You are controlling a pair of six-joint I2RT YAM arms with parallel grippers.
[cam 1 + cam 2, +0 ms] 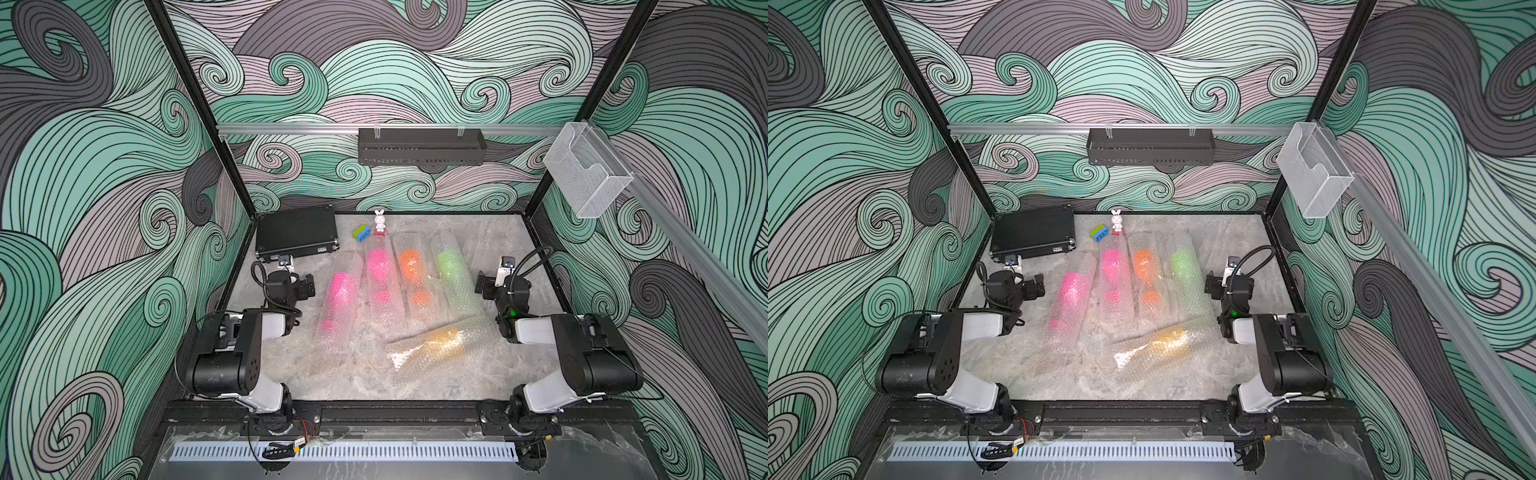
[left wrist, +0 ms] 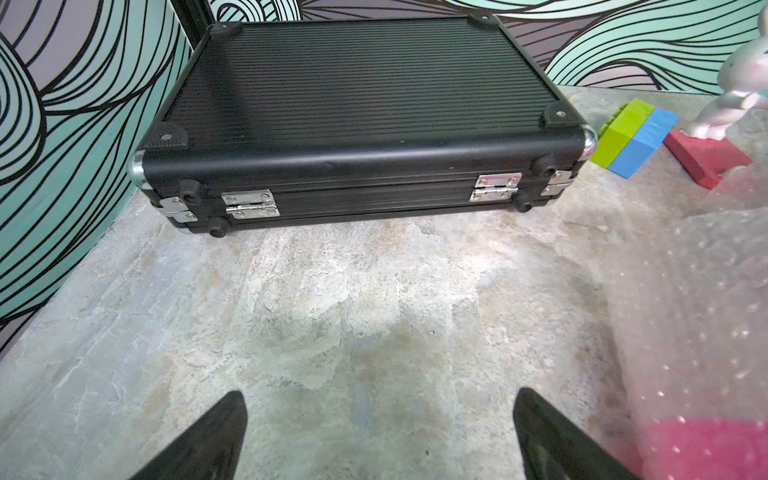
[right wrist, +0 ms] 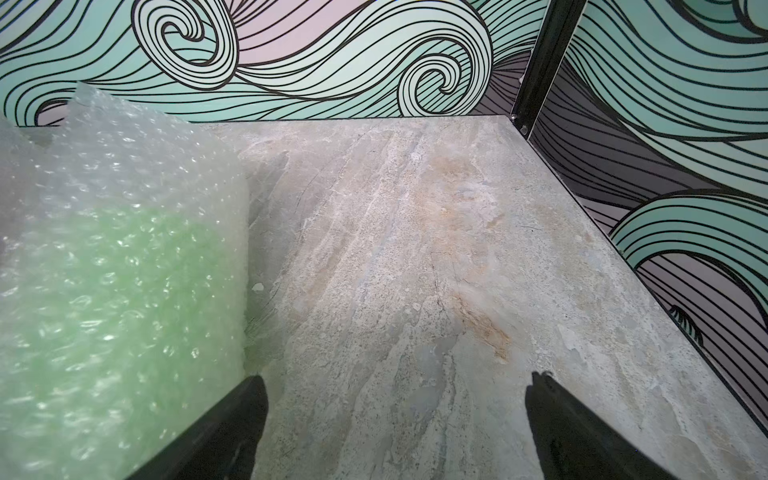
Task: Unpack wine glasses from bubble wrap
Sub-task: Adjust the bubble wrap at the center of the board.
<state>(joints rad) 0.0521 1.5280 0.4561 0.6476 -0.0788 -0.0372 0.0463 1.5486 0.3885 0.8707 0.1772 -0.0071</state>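
Left pincer: wide open, empty, over bare surface at 9 o'clock, pointing toward case.
Right pincer: wide open, empty, at 3 o'clock, just beside green roll, not gripping it.
Wrap: five clear dimpled tubes, each lying flat around one glass.
Near pink glass: wrapped, slanted, nearest left pincer.
Far pink glass: wrapped, centre, pointing to 12 o'clock.
Orange glass: wrapped, just beside far pink roll on its 3 o'clock side.
Green glass: wrapped, last in row toward 3 o'clock.
Yellow glass: wrapped, lying crosswise at 5 o'clock, below the row.
Case: black, shut, flat in 11 o'clock corner.
Block, rabbit: side by side at 12 o'clock, near far pink roll's end.
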